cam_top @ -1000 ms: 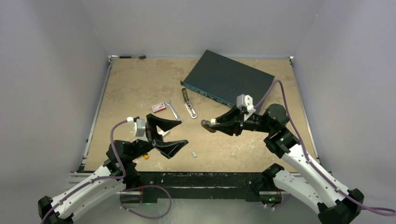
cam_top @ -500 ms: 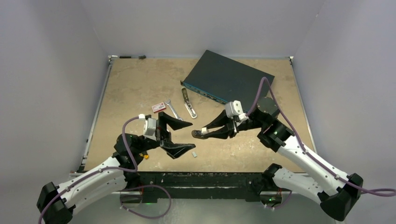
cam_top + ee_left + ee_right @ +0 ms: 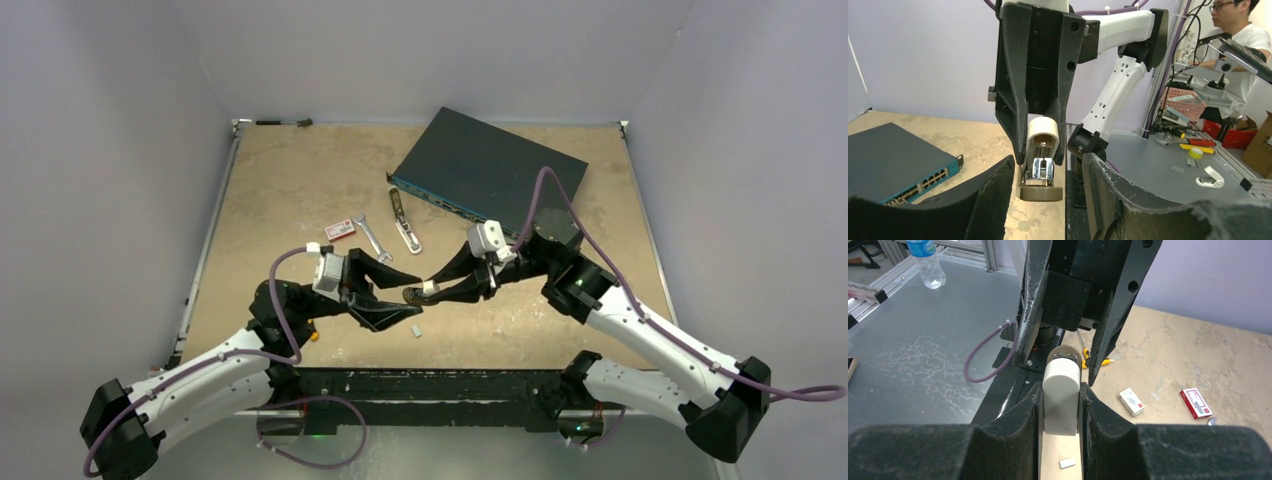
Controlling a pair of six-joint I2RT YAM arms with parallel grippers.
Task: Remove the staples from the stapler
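Both arms have closed in over the tabletop [image 3: 300,180] and the left tool [image 3: 1047,165] has narrowed, yet stands spread astride the stapler [image 3: 1042,145], not touching. The right tool [image 3: 1060,412] pinches the stapler aloft. Risk: an off-centre left squeeze twists it loose.

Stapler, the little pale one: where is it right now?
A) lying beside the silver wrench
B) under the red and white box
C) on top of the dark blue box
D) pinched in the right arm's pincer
D: the small pale bar-shaped stapler sits squeezed inside the right pincer, as the right wrist view shows.
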